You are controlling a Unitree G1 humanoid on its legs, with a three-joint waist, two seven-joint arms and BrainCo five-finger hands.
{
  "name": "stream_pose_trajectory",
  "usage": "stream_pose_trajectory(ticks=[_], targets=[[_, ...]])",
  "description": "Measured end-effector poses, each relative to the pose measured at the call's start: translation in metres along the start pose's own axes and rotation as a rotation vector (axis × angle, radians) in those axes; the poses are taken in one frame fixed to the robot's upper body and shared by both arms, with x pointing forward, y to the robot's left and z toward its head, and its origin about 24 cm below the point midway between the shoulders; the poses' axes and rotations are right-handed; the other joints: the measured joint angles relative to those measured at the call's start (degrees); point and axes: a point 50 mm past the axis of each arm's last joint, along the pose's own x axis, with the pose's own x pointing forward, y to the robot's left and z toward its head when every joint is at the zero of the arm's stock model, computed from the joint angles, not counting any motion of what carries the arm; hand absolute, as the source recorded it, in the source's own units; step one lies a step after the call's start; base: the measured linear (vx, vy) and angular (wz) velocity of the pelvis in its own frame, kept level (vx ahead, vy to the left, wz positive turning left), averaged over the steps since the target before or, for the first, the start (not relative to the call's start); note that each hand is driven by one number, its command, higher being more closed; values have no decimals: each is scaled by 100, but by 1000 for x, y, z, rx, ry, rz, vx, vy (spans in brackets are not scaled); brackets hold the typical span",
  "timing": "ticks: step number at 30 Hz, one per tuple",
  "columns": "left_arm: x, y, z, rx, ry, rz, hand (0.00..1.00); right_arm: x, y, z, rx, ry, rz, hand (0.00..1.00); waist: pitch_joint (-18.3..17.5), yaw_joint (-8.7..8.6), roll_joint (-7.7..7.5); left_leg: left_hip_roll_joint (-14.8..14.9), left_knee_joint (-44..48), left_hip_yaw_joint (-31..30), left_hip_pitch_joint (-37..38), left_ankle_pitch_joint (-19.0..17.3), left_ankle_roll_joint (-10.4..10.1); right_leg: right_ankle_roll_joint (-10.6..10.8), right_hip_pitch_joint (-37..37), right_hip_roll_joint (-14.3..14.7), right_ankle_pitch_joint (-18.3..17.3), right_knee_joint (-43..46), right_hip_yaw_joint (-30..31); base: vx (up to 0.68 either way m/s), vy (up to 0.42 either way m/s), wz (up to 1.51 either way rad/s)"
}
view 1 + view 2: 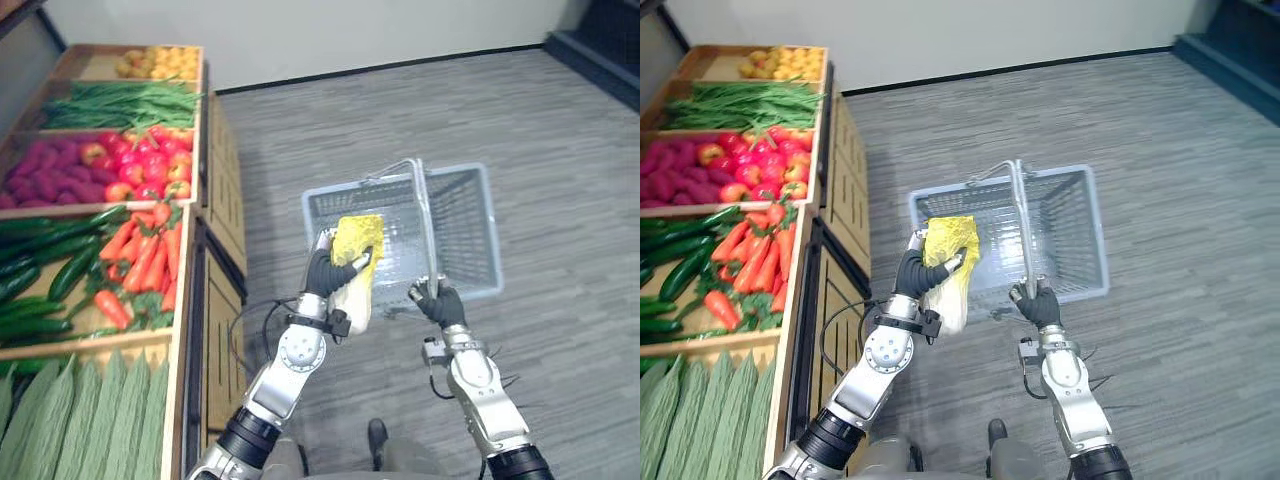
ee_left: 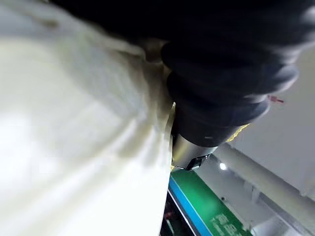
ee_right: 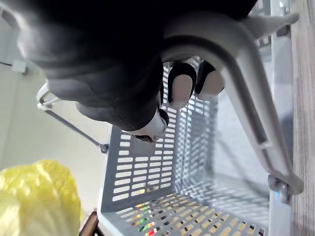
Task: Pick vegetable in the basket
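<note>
Green bitter gourds: long and bumpy, in the nearest tray of the wooden stand (image 1: pixel 222 190) on the robot's left.
Cucumbers (image 1: pixel 40 270) and carrots (image 1: pixel 145 255): side by side in the next tray back.
Red and purple produce (image 1: pixel 120 165): one tray further.
Green beans (image 1: pixel 120 100), yellow fruit (image 1: pixel 160 62): the two farthest trays.
Basket (image 1: pixel 488 225): grey slatted plastic, out over the grey floor (image 1: pixel 520 110), to the right of the stand.
Handle (image 1: pixel 427 215): raised, crossing the basket's middle, just right of the cabbage.
Cabbage (image 1: pixel 357 250): long head, pale white stalk end down, crinkled yellow leaves up. It is held in the air at the basket's near left rim, its top over the opening.
Left hand (image 1: pixel 325 272): fingers and thumb wrapped round the cabbage's side.
Right hand (image 1: pixel 440 303): fingers curled tight round the handle's near end.
</note>
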Motion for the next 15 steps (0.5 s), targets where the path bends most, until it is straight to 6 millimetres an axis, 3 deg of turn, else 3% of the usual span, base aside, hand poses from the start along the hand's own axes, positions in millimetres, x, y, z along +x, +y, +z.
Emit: stream_pose_trajectory(ticks=[10,11,15], targets=[[-7,-8,-39,154,162,-81,100,-10,14,-6,86,24,39,100,-26,-143,-51,1,-354,12,187,41,-47,0,77,-25,1,-169,-14,46,2,-2],[-11,-8,-47,165,203,-90,0,-9,16,-5,91,18,41,100,-43,-179,-80,1,-421,12,216,76,-52,0,78,-23,1,-182,-15,0,0,0],[-22,-10,-63,179,293,-106,0,-14,23,-3,99,12,64,100,-76,-240,-138,7,-604,5,311,157,-73,0,102,-8,0,-212,-22,0,0,0]])
